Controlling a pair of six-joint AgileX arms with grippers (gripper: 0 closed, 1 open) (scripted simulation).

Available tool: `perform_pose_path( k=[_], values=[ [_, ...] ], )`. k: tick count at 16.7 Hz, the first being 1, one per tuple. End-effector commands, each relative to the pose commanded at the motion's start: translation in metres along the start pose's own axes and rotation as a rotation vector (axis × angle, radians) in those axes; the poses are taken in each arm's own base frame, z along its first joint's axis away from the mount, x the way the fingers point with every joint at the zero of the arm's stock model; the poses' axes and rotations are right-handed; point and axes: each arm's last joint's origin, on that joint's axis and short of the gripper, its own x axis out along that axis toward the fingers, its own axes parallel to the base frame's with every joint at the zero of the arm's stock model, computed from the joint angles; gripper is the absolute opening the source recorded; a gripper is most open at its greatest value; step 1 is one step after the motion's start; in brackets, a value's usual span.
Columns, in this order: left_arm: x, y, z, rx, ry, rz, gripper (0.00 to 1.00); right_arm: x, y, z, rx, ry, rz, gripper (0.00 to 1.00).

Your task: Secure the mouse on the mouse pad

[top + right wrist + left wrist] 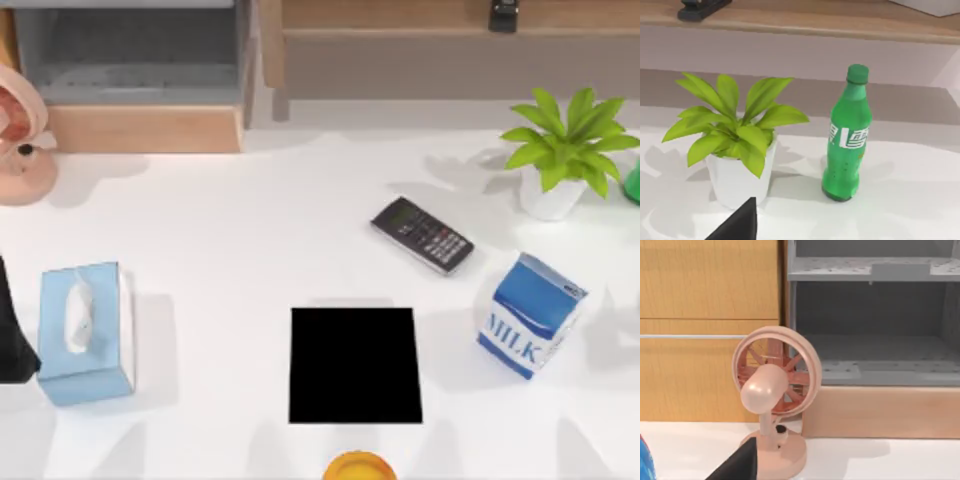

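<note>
Mouse pad [355, 365] lies flat at the table's [230, 250] six o'clock, nothing resting on its black surface. Calculator [423, 235] sits toward one o'clock, milk carton [530, 315] at three. Whether either gripper is wide or narrow, I cannot tell.

the white bench [230, 250] is carrying everything. the mouse pad [355, 365] is lying flat near its front edge, its black top bare. a keypad device [422, 235] is lying behind the pad and toward the right, apart from it, with a milk carton [530, 315] standing just right of the pad. a potted plant [565, 155] is standing at the back right, and a green bottle [847, 135] is standing beside it. a tissue box [85, 330] is sitting at the left, nearest the left arm, with a pink fan [20, 140] standing behind it. an orange object [358, 467] is showing at the front edge.
</note>
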Motion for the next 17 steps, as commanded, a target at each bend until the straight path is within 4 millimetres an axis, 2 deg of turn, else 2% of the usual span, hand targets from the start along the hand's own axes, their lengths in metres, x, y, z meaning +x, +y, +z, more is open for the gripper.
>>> perform_pose_path(
  k=[3,7,12,17],
  values=[
    [0.000,0.000,0.000,0.000,0.000,0.000,1.00,0.015,-0.003,0.028,-0.053,0.222,0.011,1.00],
    [0.000,0.000,0.000,0.000,0.000,0.000,1.00,0.065,-0.007,0.049,-0.122,0.634,0.065,1.00],
    [0.000,0.000,0.000,0.000,0.000,0.000,1.00,0.137,-0.013,0.052,-0.183,1.059,0.163,1.00],
    [0.000,0.000,0.000,0.000,0.000,0.000,1.00,0.194,-0.018,0.042,-0.210,1.308,0.247,1.00]
  ],
)
